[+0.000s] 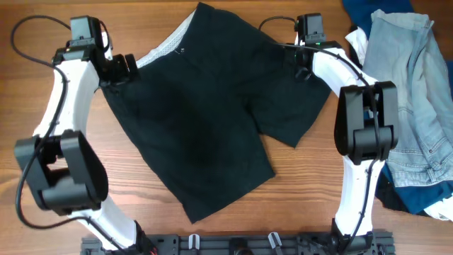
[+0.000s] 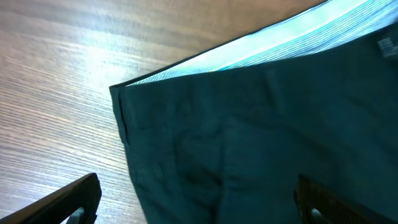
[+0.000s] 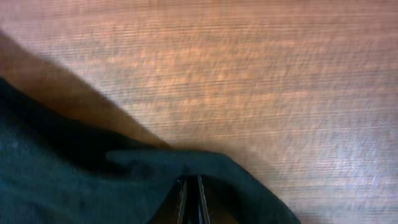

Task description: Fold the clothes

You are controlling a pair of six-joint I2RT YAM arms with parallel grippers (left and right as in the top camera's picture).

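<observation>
The black shorts (image 1: 205,113) lie spread flat on the wooden table, waistband at the upper left with pale lining (image 1: 170,41) showing, two legs toward the lower right. My left gripper (image 1: 127,67) is open over the waistband's left corner; in the left wrist view its fingers (image 2: 199,205) straddle the black fabric (image 2: 261,137) below the pale lining (image 2: 280,46). My right gripper (image 1: 304,60) is at the shorts' upper right edge. In the right wrist view its fingers (image 3: 191,199) are closed together on a raised fold of the black fabric (image 3: 74,180).
A light-blue denim garment (image 1: 417,106) is heaped at the right edge, with a white garment (image 1: 357,39) and a navy one (image 1: 368,10) by its top. More dark and blue cloth (image 1: 432,202) lies at the lower right. Bare wood (image 1: 42,14) surrounds the shorts.
</observation>
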